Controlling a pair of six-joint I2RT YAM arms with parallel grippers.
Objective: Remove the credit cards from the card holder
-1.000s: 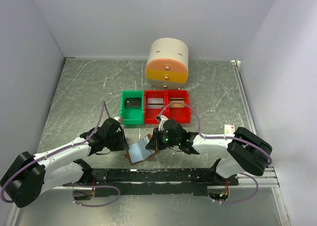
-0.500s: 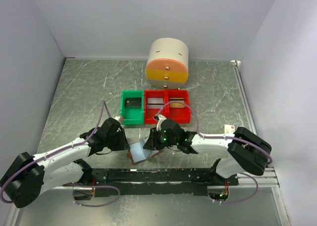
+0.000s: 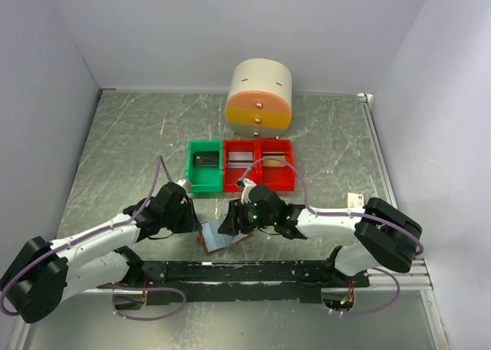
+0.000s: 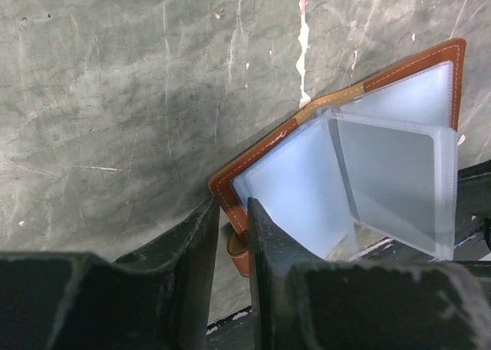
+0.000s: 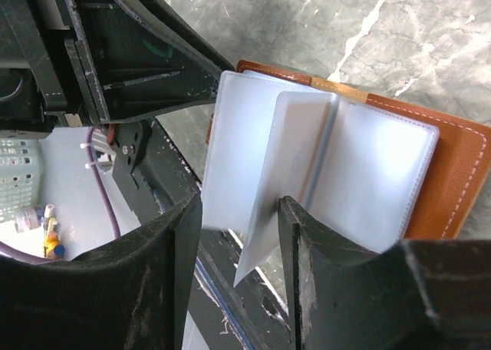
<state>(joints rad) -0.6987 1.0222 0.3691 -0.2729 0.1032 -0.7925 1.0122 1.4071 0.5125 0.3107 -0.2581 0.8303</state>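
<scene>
Brown leather-look card holder [image 3: 217, 238]: lies open on the grey marbled table [image 3: 123, 150], between the two grippers, pale blue-grey panels up.
Sleeves: one frosted leaf [image 5: 288, 166] stands up from the fold, the others lie flat.
credit cards: can't make them out through the frosted plastic.
left gripper [image 4: 232, 212]: slightly open around the holder's brown corner, one finger on each side of the edge.
right gripper [image 5: 239, 212]: fingers parted, straddling the raised leaf. The leaf sits close to one finger, contact unclear.
Spacing: grippers near each other, holder directly under the right one.
green bin [image 3: 192, 173]: beyond both grippers.
red bins [image 3: 257, 186]: two, just beside green, beyond the right gripper.
Round cream-and-orange drawer unit [image 3: 259, 97]: farther out behind the bins.
</scene>
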